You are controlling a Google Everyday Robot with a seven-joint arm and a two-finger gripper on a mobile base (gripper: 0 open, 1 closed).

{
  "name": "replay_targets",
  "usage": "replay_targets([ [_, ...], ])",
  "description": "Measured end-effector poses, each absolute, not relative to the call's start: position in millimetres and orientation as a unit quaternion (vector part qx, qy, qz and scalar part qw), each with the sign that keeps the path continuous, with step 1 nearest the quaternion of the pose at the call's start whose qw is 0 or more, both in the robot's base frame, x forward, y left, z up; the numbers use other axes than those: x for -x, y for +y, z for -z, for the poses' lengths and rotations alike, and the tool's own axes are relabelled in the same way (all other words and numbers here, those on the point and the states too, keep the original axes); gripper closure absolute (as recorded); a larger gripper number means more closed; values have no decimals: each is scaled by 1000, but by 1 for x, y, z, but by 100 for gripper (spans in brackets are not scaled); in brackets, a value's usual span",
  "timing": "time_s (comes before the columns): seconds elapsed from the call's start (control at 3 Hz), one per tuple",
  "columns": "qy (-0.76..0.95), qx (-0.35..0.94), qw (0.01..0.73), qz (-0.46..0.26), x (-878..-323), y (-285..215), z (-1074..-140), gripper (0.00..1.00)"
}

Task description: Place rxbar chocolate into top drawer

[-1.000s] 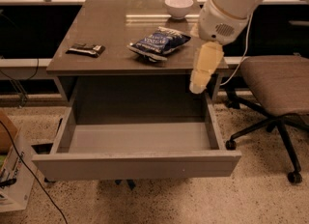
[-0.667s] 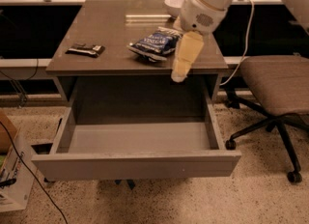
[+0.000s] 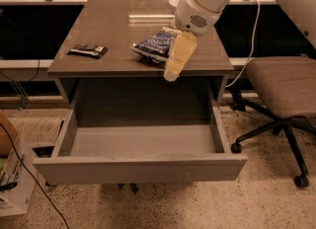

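The rxbar chocolate (image 3: 88, 51) is a small black bar lying flat near the left edge of the grey table top (image 3: 113, 33). The top drawer (image 3: 140, 166) stands pulled out wide under the table, its inside bare. My gripper (image 3: 173, 70) hangs from the white arm over the table's front edge, right of centre, just in front of the blue chip bag (image 3: 155, 44). It is well to the right of the rxbar and holds nothing that I can see.
A white bowl (image 3: 174, 1) sits at the back of the table, partly behind the arm. An office chair (image 3: 284, 87) stands to the right. Cardboard boxes (image 3: 12, 173) and cables lie on the floor at the left.
The arm and gripper have moved left, from just left of the table's right front corner to over the front edge by the chip bag. The rxbar, chip bag and drawer have not moved.
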State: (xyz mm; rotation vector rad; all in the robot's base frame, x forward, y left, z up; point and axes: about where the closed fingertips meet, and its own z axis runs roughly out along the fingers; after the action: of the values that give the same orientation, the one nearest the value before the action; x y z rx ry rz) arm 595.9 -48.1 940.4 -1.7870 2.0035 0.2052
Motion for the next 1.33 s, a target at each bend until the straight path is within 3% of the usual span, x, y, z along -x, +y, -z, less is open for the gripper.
replay_targets([
  [0.33,706,654,256,-92,-639,12,-942,0],
  [1.33,687,661,270,-133,-720,124,-909,0],
])
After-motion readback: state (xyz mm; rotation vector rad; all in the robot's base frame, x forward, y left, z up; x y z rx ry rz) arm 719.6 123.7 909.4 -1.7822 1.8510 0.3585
